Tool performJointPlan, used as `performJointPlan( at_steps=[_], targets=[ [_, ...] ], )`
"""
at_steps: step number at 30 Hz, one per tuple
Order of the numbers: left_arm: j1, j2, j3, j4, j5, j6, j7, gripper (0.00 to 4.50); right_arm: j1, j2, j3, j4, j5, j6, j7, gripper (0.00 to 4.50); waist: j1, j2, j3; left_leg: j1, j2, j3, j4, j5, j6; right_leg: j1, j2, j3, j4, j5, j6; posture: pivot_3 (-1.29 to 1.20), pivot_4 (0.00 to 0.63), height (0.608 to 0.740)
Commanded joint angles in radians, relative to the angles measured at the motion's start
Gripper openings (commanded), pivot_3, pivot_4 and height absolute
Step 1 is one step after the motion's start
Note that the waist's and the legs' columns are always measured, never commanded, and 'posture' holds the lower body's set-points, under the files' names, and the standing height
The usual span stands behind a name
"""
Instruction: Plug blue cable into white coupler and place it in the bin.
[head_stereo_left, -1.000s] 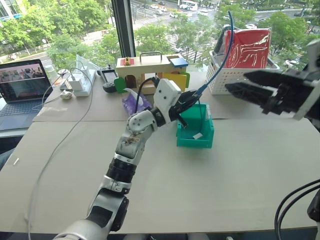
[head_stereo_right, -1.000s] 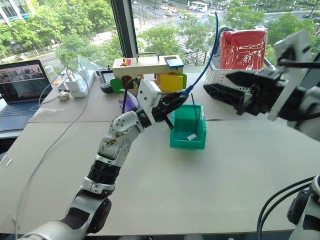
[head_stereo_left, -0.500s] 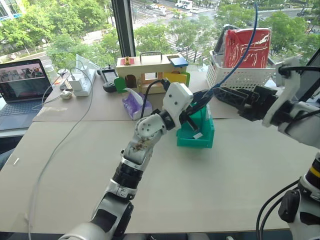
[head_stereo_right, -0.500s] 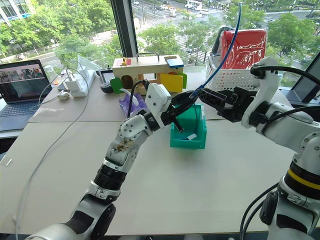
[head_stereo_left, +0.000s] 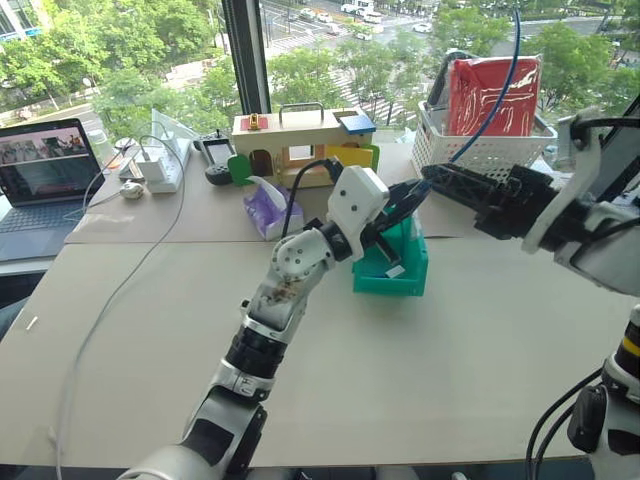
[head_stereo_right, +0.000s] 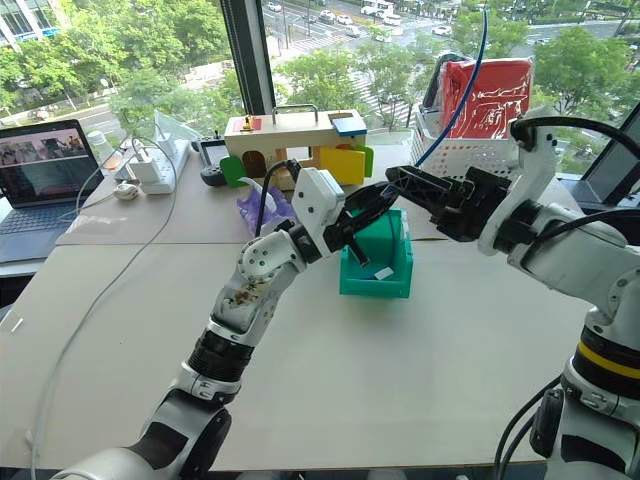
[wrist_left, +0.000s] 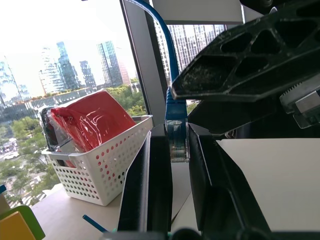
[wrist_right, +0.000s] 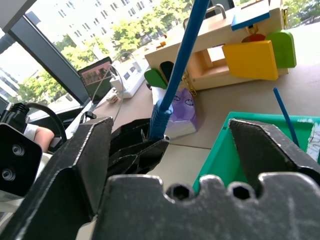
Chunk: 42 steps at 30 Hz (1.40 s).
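- We see the blue cable (head_stereo_left: 492, 92) coming down from high up. Its plug end (wrist_left: 176, 135) sits between the fingers of our left gripper (head_stereo_left: 398, 206).
- Our left gripper is squeezed tight on the blue cable. It is up in the air, just over the back edge of the bin (head_stereo_left: 411, 272).
- Our right gripper (head_stereo_left: 432, 177) is right next to it, with its tips by the cable near the plug. In the right wrist view its two fingers (wrist_right: 85, 155) stand apart with the cable between them, and we cannot tell if they touch it.
- We cannot find the white coupler for sure. There is a small white thing (head_stereo_left: 396, 271) inside the bin, but it is too small for us to tell what it is.
- The bin is a green box on the counter (head_stereo_left: 400, 370). A thin blue stick (wrist_right: 286, 115) leans inside it too.
- Behind the bin is a white basket (head_stereo_left: 480, 152) with holes in its sides. A red packet (head_stereo_left: 495, 95) stands in it.
- A wooden toy house (head_stereo_left: 300, 140) stands to the left of the basket, and a purple pack (head_stereo_left: 262, 208) lies in front of the house.
- A laptop (head_stereo_left: 45, 180) is open at the far left of the counter.
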Motion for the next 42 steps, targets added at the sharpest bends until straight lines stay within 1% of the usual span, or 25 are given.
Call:
performJointPlan(
  at_steps=[1,2,9,12,14,15,18,20,22,24,28,30,33,35,36,38,41,42],
  targets=[
    [0.004,-0.011,-0.014,-0.068,-0.014,0.0,0.0,0.08,-0.008,-0.028,-0.004,-0.004,0.024,-0.061,-0.002,0.32,0.0,0.0,0.0,0.0,0.0,0.0,0.0,0.0,0.0,0.0,0.0,0.0,0.0,0.0,0.0,0.0,0.15,0.74],
    [0.005,-0.012,-0.015,-0.071,-0.014,0.001,0.001,0.08,-0.007,-0.032,0.001,-0.003,0.027,-0.066,-0.001,0.02,0.0,0.0,0.0,0.0,0.0,0.0,0.0,0.0,0.0,0.0,0.0,0.0,0.0,0.0,0.0,0.0,0.15,0.74],
    [-0.003,-0.01,-0.009,-0.067,-0.018,0.003,0.001,0.08,0.006,-0.047,0.033,0.0,0.065,-0.084,0.007,0.02,0.0,0.0,0.0,0.0,0.0,0.0,0.0,0.0,0.0,0.0,0.0,0.0,0.0,0.0,0.0,0.0,0.15,0.74],
    [-0.004,-0.015,0.006,-0.068,-0.054,0.024,-0.015,0.08,0.011,-0.059,0.042,-0.001,0.071,-0.092,0.014,0.02,0.0,0.0,0.0,0.0,0.0,0.0,0.0,0.0,0.0,0.0,0.0,0.0,0.0,0.0,0.0,0.0,0.15,0.74],
    [0.001,-0.024,0.045,-0.088,-0.137,0.064,-0.036,1.08,0.011,-0.067,0.046,0.003,0.071,-0.098,0.02,0.0,0.0,0.0,0.0,0.0,0.0,0.0,0.0,0.0,0.0,0.0,0.0,0.0,0.0,0.0,0.0,0.0,0.15,0.74],
    [0.003,-0.019,0.055,-0.099,-0.163,0.08,-0.049,1.22,0.009,-0.07,0.047,0.007,0.07,-0.1,0.023,0.0,0.0,0.0,0.0,0.0,0.0,0.0,0.0,0.0,0.0,0.0,0.0,0.0,0.0,0.0,0.0,0.0,0.15,0.74],
    [0.0,0.02,0.054,-0.113,-0.178,0.123,-0.081,2.4,0.001,-0.078,0.05,0.02,0.065,-0.108,0.034,0.0,-0.001,0.0,0.0,0.0,0.0,0.0,0.0,0.0,0.0,0.0,0.001,0.0,0.0,0.0,0.0,0.0,0.15,0.74],
    [-0.013,0.089,0.04,-0.109,-0.15,0.107,-0.137,3.08,-0.006,-0.086,0.049,0.03,0.054,-0.107,0.046,0.0,-0.001,0.0,0.0,0.0,0.0,0.0,0.0,0.0,0.0,0.0,0.0,0.0,0.0,0.0,0.0,0.0,0.15,0.74],
    [-0.041,0.174,0.067,-0.092,-0.155,0.113,-0.199,3.81,-0.015,-0.093,0.041,0.046,0.033,-0.112,0.051,0.0,-0.003,0.0,0.0,0.0,0.0,0.0,0.0,0.0,0.0,0.0,0.001,0.0,0.0,0.0,0.0,0.0,0.15,0.74],
    [-0.065,0.254,0.1,-0.073,-0.154,0.116,-0.229,4.49,-0.025,-0.102,0.036,0.058,0.013,-0.109,0.066,0.0,-0.007,0.0,0.0,0.0,0.0,0.0,0.0,0.0,0.0,0.0,0.001,0.0,0.0,0.0,0.0,0.0,0.15,0.74],
    [-0.073,0.4,0.151,-0.048,-0.151,0.127,-0.275,4.49,-0.051,-0.108,0.042,0.061,-0.016,-0.104,0.117,0.0,-0.01,0.0,0.0,0.001,0.0,0.0,0.0,0.0,0.0,0.0,0.001,0.0,0.001,0.0,0.0,0.0,0.15,0.74],
    [-0.044,0.474,0.192,-0.049,-0.19,0.153,-0.326,4.49,-0.066,-0.115,0.058,0.046,-0.037,-0.085,0.162,0.0,-0.014,0.0,0.0,0.001,0.0,0.0,0.0,0.0,0.0,-0.001,0.001,0.0,0.0,0.0,0.0,0.0,0.15,0.74],
    [0.024,0.59,0.258,-0.044,-0.229,0.168,-0.401,4.49,-0.08,-0.14,0.093,0.008,-0.096,-0.046,0.259,0.0,-0.025,0.0,0.0,0.001,0.0,-0.001,-0.001,0.0,0.0,-0.001,0.001,0.0,0.0,0.0,0.0,0.0,0.15,0.74],
    [0.075,0.633,0.331,-0.025,-0.291,0.17,-0.445,4.49,-0.085,-0.147,0.11,-0.016,-0.123,-0.036,0.327,0.0,-0.029,0.0,0.0,0.001,0.001,-0.002,-0.002,0.0,0.0,-0.001,0.001,-0.001,0.0,0.0,0.0,0.0,0.15,0.74],
    [0.107,0.668,0.355,-0.007,-0.323,0.232,-0.47,4.49,-0.086,-0.149,0.12,-0.028,-0.141,-0.033,0.358,0.0,-0.031,0.0,0.0,0.001,0.001,-0.002,-0.002,0.0,0.0,-0.001,0.001,-0.001,0.0,0.0,0.0,0.0,0.15,0.74],
    [0.157,0.724,0.359,0.051,-0.28,0.248,-0.466,4.49,-0.084,-0.147,0.136,-0.045,-0.179,-0.033,0.41,0.0,-0.032,0.0,0.0,0.001,0.001,-0.002,-0.002,0.0,0.0,-0.002,0.002,-0.001,0.0,0.0,0.0,0.0,0.15,0.74],
    [0.24,0.769,0.362,0.138,-0.208,0.168,-0.447,4.49,-0.082,-0.13,0.146,-0.051,-0.214,-0.039,0.449,0.0,-0.031,0.0,0.0,0.002,0.001,-0.002,-0.002,0.0,0.001,-0.001,0.002,-0.001,0.0,0.0,0.0,0.0,0.15,0.74],
    [0.271,0.778,0.353,0.162,-0.163,0.112,-0.427,4.49,-0.08,-0.126,0.152,-0.053,-0.234,-0.042,0.46,0.0,-0.03,0.0,0.0,0.002,0.001,-0.002,-0.002,-0.001,0.001,-0.001,0.002,-0.001,0.0,0.0,0.0,0.0,0.15,0.74]
  ],
)
